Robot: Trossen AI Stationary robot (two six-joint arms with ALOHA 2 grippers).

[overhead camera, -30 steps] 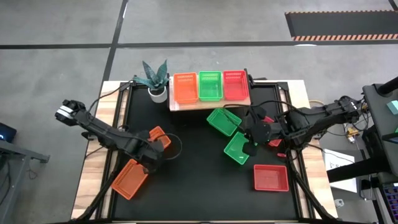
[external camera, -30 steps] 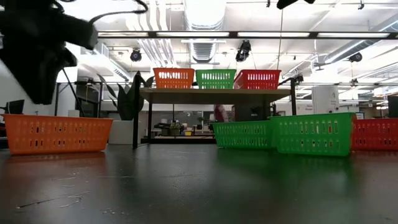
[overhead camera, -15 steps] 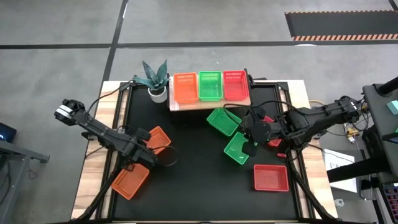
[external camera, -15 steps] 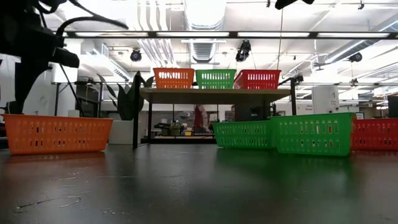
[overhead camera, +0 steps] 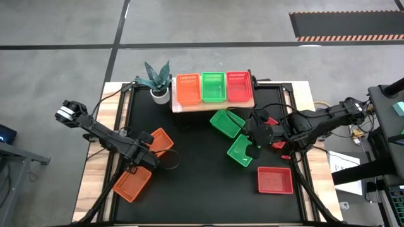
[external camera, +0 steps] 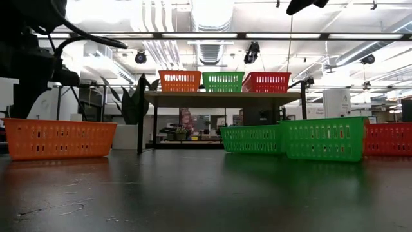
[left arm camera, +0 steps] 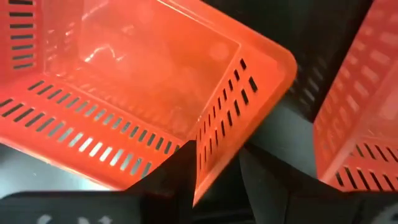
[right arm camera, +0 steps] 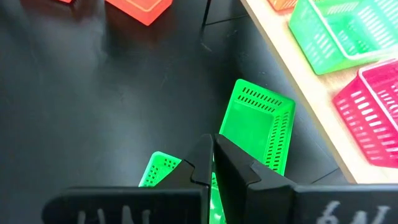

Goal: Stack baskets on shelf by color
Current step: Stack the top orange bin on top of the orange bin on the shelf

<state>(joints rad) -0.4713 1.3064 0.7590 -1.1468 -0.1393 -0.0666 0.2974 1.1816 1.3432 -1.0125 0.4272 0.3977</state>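
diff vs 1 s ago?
The left gripper pulled back toward the table's left and now straddles the corner wall of the upper orange basket, jaws open, nothing held. The right gripper, shut, stayed over the green baskets. No basket moved.

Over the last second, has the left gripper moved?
Yes. In the high view the left gripper has slid left; its jaws now straddle the upper orange basket's wall.
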